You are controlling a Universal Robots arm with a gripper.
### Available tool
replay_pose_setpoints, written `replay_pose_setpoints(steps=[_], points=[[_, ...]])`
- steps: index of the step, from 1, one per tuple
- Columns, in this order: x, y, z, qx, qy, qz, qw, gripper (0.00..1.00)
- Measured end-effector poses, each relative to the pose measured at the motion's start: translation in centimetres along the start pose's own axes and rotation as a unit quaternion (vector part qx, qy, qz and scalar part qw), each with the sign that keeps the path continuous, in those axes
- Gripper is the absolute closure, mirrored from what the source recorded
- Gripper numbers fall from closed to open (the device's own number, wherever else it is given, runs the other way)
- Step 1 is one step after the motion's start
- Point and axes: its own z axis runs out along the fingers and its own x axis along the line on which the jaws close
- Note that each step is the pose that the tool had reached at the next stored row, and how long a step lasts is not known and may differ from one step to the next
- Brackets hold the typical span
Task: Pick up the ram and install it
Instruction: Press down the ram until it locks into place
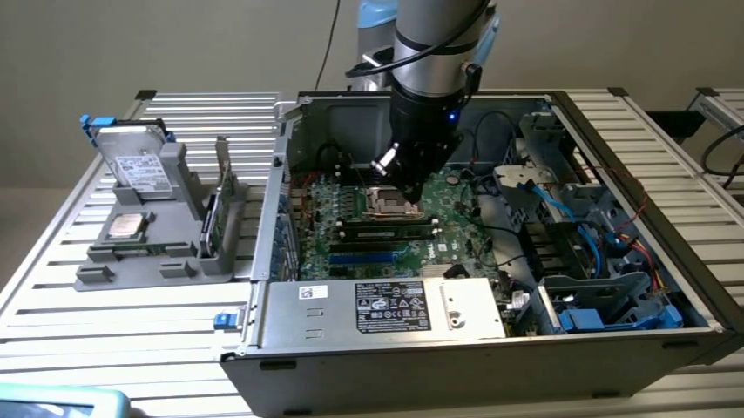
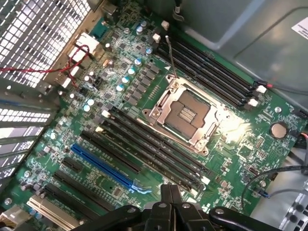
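Ram point(image 1: 213, 218) on edge, long axis running left to right

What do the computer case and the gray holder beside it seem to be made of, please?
The computer case looks like bare sheet metal: dull gray, thin folded edges, perforated panel. The gray holder looks like molded or printed plastic: matte, uniform color, blocky shapes. Neither is certain from looks alone.

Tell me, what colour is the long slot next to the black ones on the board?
Bright blue slot, easiest to see in the wrist view.
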Motion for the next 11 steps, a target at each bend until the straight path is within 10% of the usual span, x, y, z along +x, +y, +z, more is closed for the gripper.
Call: replay_pose_setpoints(steps=[11], points=[[0.0, 0.0, 0.0, 0.0034, -0.0035, 0.09, 0.996, 0.89]])
